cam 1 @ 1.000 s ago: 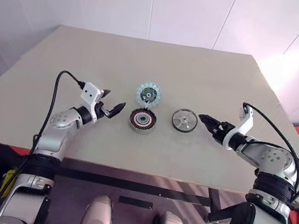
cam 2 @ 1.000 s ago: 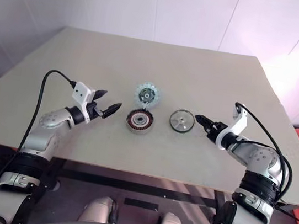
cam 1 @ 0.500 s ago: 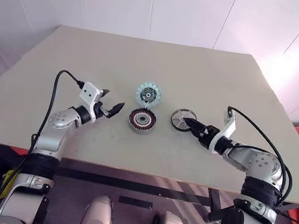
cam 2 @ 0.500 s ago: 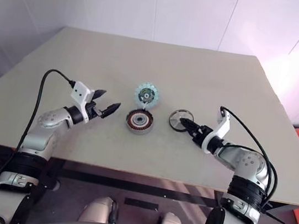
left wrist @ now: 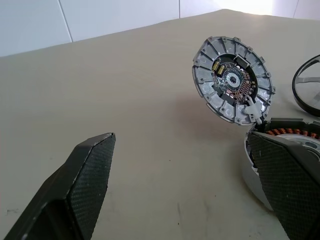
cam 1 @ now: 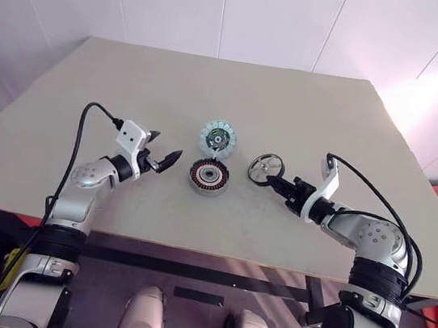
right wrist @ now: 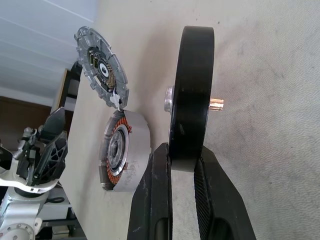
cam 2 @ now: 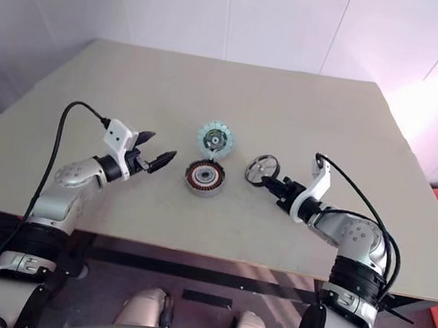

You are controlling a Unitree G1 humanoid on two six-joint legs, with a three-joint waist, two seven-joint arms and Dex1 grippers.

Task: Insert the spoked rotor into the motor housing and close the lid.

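The spoked rotor [cam 1: 266,168] stands tipped up on edge, right of the motor housing [cam 1: 209,176]. My right gripper [cam 1: 275,182] is shut on the rotor's dark rim [right wrist: 192,95], one finger on each face, and a small copper-tipped shaft sticks out of the hub. The housing [right wrist: 122,150] sits flat on the table with its copper windings showing. Hinged open at the housing's far edge, the lid [cam 1: 218,138] stands upright showing its pale segmented face [left wrist: 232,85]. To the left of the housing my left gripper [cam 1: 168,147] is open and holds nothing.
The tan table [cam 1: 213,90] stretches far behind the parts, with a white wall beyond it. Its front edge runs just below both arms. A black cable loops over each forearm.
My right gripper moved left to the rotor and shut on its rim. The rotor went from lying flat to standing tilted on edge. The left arm kept still.
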